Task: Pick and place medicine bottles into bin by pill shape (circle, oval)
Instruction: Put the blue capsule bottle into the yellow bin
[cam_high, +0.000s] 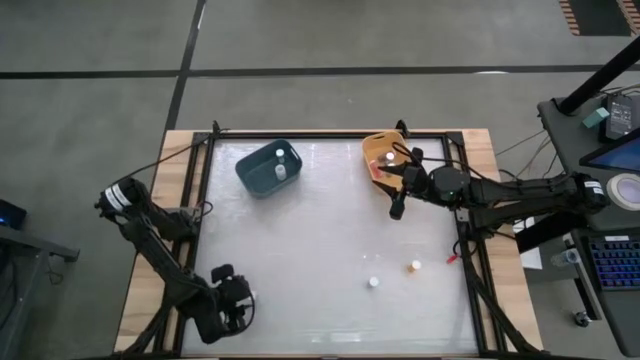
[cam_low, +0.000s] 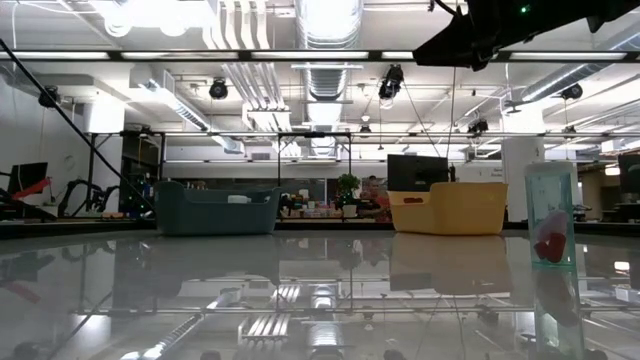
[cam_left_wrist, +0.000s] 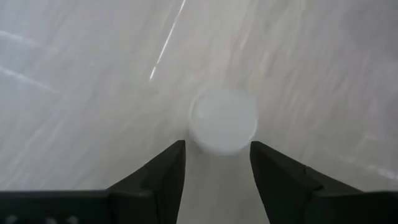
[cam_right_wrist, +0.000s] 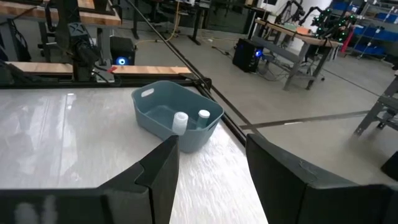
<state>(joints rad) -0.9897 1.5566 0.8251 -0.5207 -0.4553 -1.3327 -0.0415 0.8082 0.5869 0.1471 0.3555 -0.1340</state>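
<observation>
My left gripper is at the table's near left, pointing steeply down with its fingers open. In its wrist view a medicine bottle's white round top stands just past the fingertips, one finger on each side; I see no touch. Two more medicine bottles stand on the table at the near right, one white-topped and one orange. Two bottles stand in the blue bin. My right gripper hovers open and level beside the yellow bin, with nothing between its fingers.
A small red scrap lies by the table's right edge. In the low view a clear bottle with something red inside stands close on the right. A wooden frame rims the table, with open surface in the middle.
</observation>
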